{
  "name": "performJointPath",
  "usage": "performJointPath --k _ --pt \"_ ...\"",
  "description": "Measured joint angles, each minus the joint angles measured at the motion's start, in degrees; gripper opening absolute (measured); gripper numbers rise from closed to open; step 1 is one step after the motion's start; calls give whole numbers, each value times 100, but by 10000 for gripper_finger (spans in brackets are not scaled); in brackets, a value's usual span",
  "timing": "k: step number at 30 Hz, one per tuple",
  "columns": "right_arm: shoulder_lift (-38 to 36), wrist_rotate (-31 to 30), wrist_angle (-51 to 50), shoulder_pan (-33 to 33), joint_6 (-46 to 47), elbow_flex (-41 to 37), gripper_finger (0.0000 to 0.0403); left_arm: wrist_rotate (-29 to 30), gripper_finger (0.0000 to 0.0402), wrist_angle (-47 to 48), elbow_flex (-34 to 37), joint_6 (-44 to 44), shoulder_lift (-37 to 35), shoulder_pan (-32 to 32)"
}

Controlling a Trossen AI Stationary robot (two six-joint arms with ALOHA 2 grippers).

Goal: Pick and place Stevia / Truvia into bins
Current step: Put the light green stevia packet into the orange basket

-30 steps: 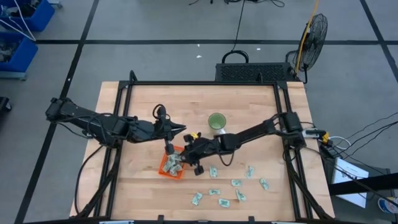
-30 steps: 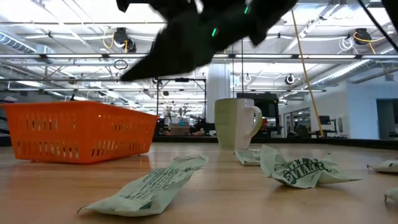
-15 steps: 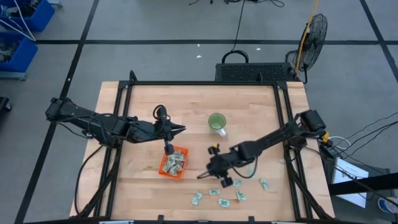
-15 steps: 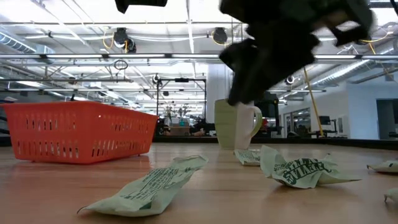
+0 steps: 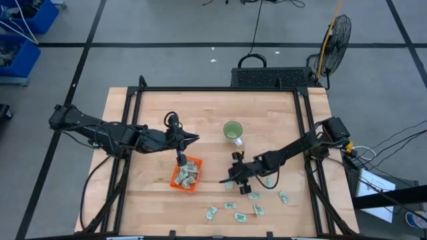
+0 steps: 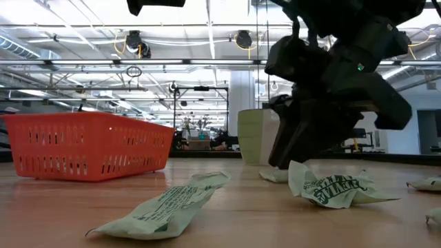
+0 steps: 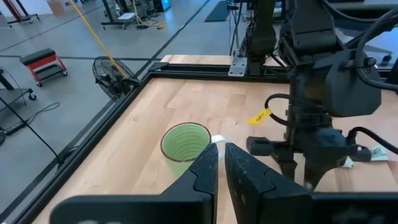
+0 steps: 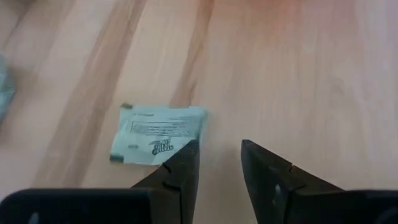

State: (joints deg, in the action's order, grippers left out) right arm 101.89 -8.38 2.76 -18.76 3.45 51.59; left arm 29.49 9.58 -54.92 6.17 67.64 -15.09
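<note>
The orange basket [image 5: 175, 180] [image 6: 83, 145] stands left of the table's middle with several white-and-green sachets in it. More sachets [image 5: 240, 217] lie loose on the wood near the front edge, two of them close in the low view [image 6: 169, 205] [image 6: 331, 184]. My right gripper [image 5: 229, 180] [image 8: 217, 163] is open, low over the table right of the basket. One flat sachet [image 8: 158, 134] lies just beside one of its fingers [image 8: 185, 163], not between them. My left gripper [image 5: 195, 139] [image 7: 221, 171] hangs shut above the table, just beyond the basket's far side, holding nothing.
A round green cup [image 5: 232, 129] [image 7: 185, 142] stands just beyond my right gripper. A black frame [image 5: 220, 89] runs along the table's far edge and sides. Bare wood lies between the basket and the loose sachets.
My right gripper has left the basket and gone toward the table's right and near edges, sinking and tipping more steeply down. It now stands low over a loose sachet.
</note>
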Motion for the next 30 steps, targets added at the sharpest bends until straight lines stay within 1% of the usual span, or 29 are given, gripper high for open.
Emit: performJointPath --k 4,15,16,18,20,22,27,30 --pt "0 375 98 -3 250 -59 115 1 37 0 0 0 0 0" --pt "0 413 512 44 342 -70 115 -1 37 4 0 9 0 0" --pt "0 504 542 38 364 -71 115 1 37 4 0 9 0 0" --pt "7 914 617 31 523 -72 115 1 37 4 0 9 0 0" --pt "84 1122 629 23 693 -66 114 1 37 4 0 9 0 0" --pt "196 1071 570 -9 719 -79 114 1 37 11 0 9 0 0" --pt "459 955 861 -9 522 -63 114 1 37 11 2 8 0 0" --pt "551 700 887 -12 354 -55 114 1 37 12 2 8 0 0"
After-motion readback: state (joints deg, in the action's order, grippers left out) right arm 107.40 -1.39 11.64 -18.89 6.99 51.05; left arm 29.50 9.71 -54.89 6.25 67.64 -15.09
